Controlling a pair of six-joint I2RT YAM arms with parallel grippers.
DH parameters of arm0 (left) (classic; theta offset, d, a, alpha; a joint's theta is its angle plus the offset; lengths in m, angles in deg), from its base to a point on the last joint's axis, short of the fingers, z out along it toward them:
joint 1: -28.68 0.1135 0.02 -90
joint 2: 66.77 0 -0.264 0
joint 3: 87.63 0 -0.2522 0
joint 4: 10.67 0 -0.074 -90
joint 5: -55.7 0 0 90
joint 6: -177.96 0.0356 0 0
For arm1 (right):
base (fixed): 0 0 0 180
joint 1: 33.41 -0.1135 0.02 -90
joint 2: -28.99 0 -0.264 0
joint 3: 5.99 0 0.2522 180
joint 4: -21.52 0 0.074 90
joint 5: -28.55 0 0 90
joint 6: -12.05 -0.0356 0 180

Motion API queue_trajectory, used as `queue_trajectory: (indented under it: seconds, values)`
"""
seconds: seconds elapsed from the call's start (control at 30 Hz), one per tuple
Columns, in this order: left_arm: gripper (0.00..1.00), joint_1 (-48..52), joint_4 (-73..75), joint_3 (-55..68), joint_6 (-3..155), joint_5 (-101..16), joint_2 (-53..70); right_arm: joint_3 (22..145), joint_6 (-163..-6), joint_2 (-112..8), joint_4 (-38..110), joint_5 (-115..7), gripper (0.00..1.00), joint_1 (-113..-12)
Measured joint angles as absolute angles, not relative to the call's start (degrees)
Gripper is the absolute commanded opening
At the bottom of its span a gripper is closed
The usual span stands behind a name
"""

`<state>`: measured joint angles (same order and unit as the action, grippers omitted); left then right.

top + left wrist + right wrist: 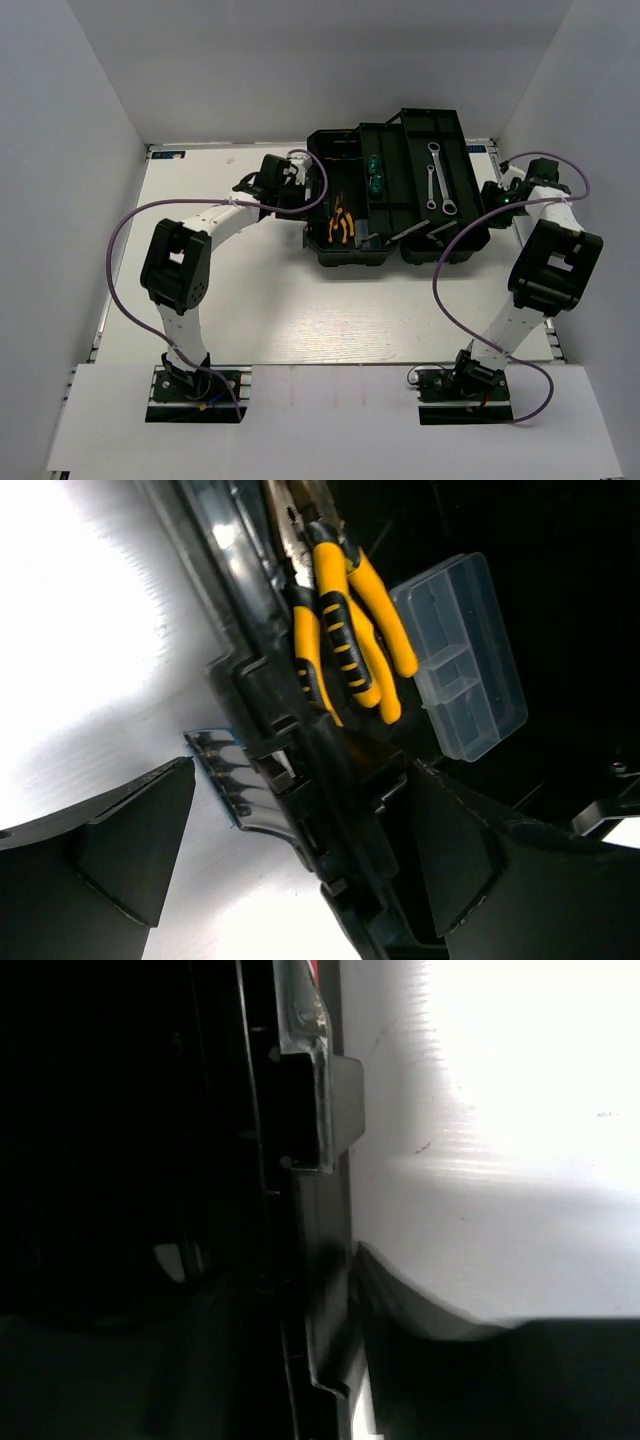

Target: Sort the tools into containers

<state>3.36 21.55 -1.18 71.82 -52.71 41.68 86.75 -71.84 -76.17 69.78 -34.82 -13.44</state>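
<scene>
The black toolbox (395,255) lies open on the table. Two yellow-and-black pliers (340,222) lie in its left compartment and show in the left wrist view (340,630). Two green-handled screwdrivers (374,172) lie in the middle tray. Two silver wrenches (437,180) lie in the right part. My left gripper (298,192) straddles the box's left wall (300,780), with its fingertips (150,830) against the wall and latch. My right gripper (492,198) straddles the thin right rim (320,1260).
A small clear organiser box (460,660) sits beside the pliers inside the toolbox. White walls enclose the table on the left, back and right. Both arms' cables loop over the table near the box.
</scene>
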Motion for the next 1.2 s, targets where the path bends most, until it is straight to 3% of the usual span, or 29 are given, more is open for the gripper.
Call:
queue_trajectory:
  seconds: [0.07, 0.13, 0.4, 0.7, 0.87, 0.9, 0.97, 1.1, 1.13, 1.2]
  values:
    - [0.96, 3.3, 21.5, -1.5, 71.8, -52.7, 41.7, 86.8, -71.6, -76.2, 69.8, -34.5, 0.65, -13.4]
    - [0.96, 3.2, 21.5, -1.7, 71.8, -52.7, 41.7, 87.1, -71.6, -76.2, 69.8, -34.5, 0.69, -13.3]
    - [0.96, 3.2, 21.5, -1.8, 71.8, -52.6, 41.7, 101.0, -72.9, -82.2, 70.6, -32.1, 0.64, -12.9]
    - [0.96, 3.2, 21.5, -1.8, 72.0, -52.6, 41.9, 102.3, -75.1, -88.6, 69.9, -29.0, 0.6, -13.2]
    - [0.95, 3.2, 21.5, -2.4, 72.0, -53.0, 42.9, 102.3, -75.5, -90.0, 69.8, -27.8, 0.42, -13.3]
    - [0.94, 3.2, 21.5, -2.6, 72.0, -53.0, 43.0, 102.3, -75.2, -90.0, 69.7, -27.8, 0.35, -13.4]
    - [0.93, 3.2, 21.6, -3.0, 72.0, -53.2, 43.5, 102.3, -74.8, -90.0, 69.6, -27.8, 0.32, -13.4]
    - [0.9, 3.0, 21.5, -3.0, 72.0, -53.2, 44.0, 102.2, -74.3, -89.7, 69.4, -28.1, 0.11, -13.5]
    - [0.87, 3.0, 21.5, -3.1, 72.0, -53.3, 44.2, 102.1, -74.2, -89.6, 69.4, -28.3, 0.0, -13.6]
    - [0.84, 3.0, 21.4, -3.2, 71.8, -53.8, 44.5, 102.0, -73.7, -89.3, 69.4, -28.6, 0.0, -13.7]
